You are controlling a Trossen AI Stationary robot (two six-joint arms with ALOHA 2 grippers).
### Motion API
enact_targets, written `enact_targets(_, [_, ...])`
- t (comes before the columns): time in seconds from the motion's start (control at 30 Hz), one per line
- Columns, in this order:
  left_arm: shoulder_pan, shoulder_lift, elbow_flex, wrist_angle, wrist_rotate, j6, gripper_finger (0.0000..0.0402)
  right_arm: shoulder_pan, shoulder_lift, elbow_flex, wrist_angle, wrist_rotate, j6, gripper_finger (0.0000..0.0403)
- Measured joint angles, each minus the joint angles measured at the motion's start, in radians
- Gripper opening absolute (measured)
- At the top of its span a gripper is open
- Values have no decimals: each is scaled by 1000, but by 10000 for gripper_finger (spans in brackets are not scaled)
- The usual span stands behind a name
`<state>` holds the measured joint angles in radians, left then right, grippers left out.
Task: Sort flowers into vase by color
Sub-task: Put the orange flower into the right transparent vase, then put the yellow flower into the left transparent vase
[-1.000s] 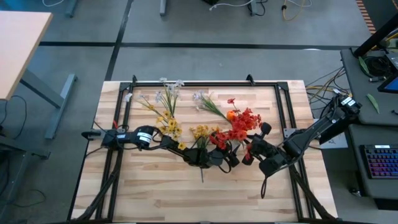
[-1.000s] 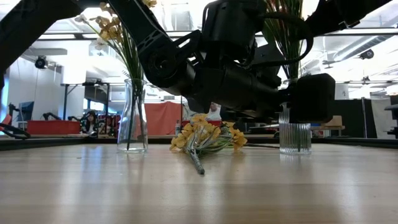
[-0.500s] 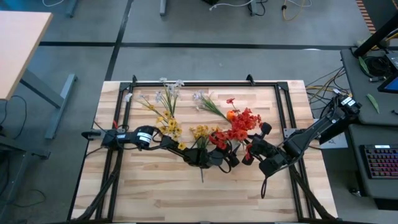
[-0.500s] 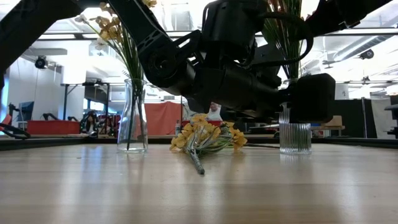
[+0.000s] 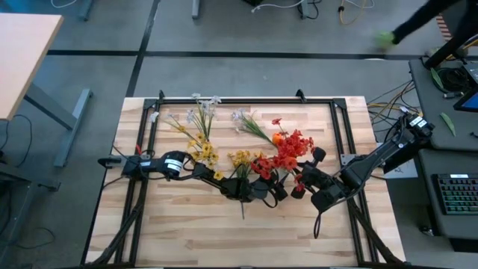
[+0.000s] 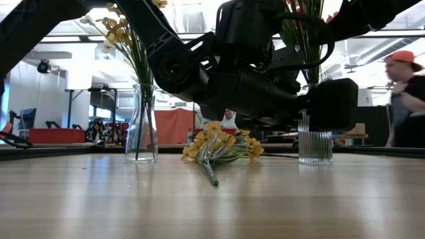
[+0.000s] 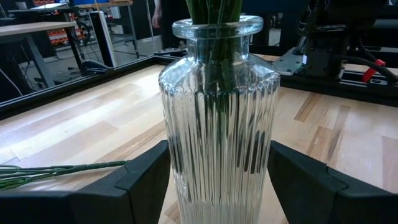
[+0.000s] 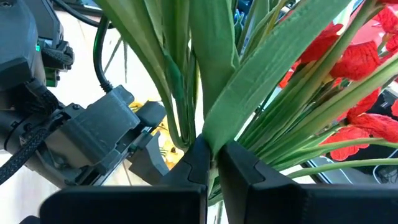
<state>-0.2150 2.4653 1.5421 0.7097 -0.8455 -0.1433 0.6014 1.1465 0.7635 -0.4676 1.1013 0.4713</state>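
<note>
While I hold both arms near the middle of the bench (image 5: 179,224), my left gripper (image 7: 217,180) stands with its fingers (image 7: 146,180) spread on either side of the ribbed glass vase (image 7: 217,112), each finger close against the glass; I cannot tell whether they press it. My right gripper (image 8: 214,165) is pinched tight on a green stem (image 8: 217,93) of the red flowers (image 5: 287,149), which stand upright in that vase. A yellow spray (image 6: 219,147) lies flat on the bench beside the vase, stalk pointing toward the front edge. I judge the left arm nearer to it; the tall vase (image 6: 141,126) holding yellow flowers stands toward the left edge.
</note>
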Motion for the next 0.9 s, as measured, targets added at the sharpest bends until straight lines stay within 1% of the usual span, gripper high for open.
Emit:
enact_targets(0.2, [0,0,0,0,0,0,240,0,0,0,9,-1,0,13])
enact_targets(0.37, [-1,0,0,0,0,0,240,0,0,0,20,19,-1,18])
enact_targets(0.47, [-1,0,0,0,0,-1,240,0,0,0,21,24,0,42])
enact_targets(0.7, [-1,0,0,0,0,-1,240,1,-34,2,22,21,-2,122])
enact_targets(0.9, [-5,0,0,0,0,0,240,2,-112,16,22,-76,-14,171])
